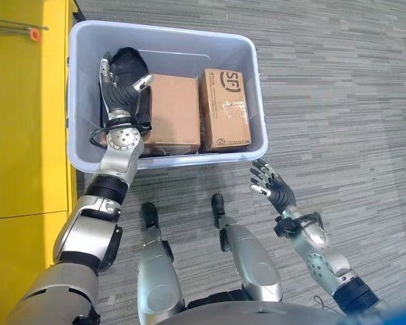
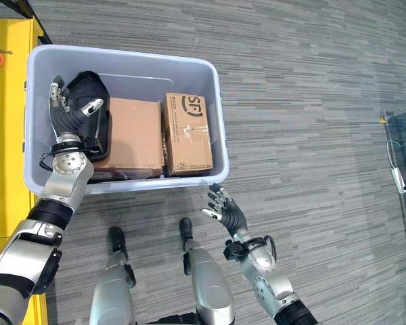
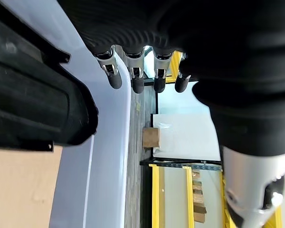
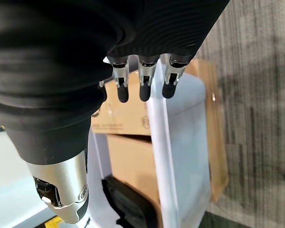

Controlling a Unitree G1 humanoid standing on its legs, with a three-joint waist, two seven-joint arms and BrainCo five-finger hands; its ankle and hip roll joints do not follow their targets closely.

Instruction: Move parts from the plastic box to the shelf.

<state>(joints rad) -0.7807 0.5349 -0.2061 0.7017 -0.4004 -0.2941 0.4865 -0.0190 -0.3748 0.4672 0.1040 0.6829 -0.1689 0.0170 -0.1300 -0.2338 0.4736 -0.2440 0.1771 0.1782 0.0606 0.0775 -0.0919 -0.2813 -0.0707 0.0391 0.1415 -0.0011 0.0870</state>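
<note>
left hand reaches into parts box as right hand waits outside

a pale grey plastic box (image 1: 257, 88) sits on a cardboard carton above a grey striped carpet floor (image 1: 338, 81), just beside a yellow shelf (image 1: 20, 135) at the robot's left. the left hand (image 1: 122, 84) is inside the box with fingers spread and relaxed, thumb apart, over a black moulded part (image 1: 128, 62) at the box's left end; it grips nothing that can be seen. the right hand (image 1: 274, 186) hangs outside the box's near wall, fingers loosely spread and empty. all the parts are still in the box: the black part, a plain cardboard carton (image 1: 172, 112) in the middle, and a taped, printed carton (image 1: 224, 108) beside it, the two cartons touching.

the likely trouble is the tight packing. the black part lies wedged between the box wall and the plain carton, so fingers may find little room to close round it, and a one-sided grip could let the smooth, hard-looking shell slip or drag against the wall. the box looks light and smooth-walled, and a snagged lift might tip or slide it on the carton beneath it. the cartons are matt, square-edged and flat-topped, offering no handle, and would probably want both hands. the black part is rounded and ridged.
</note>
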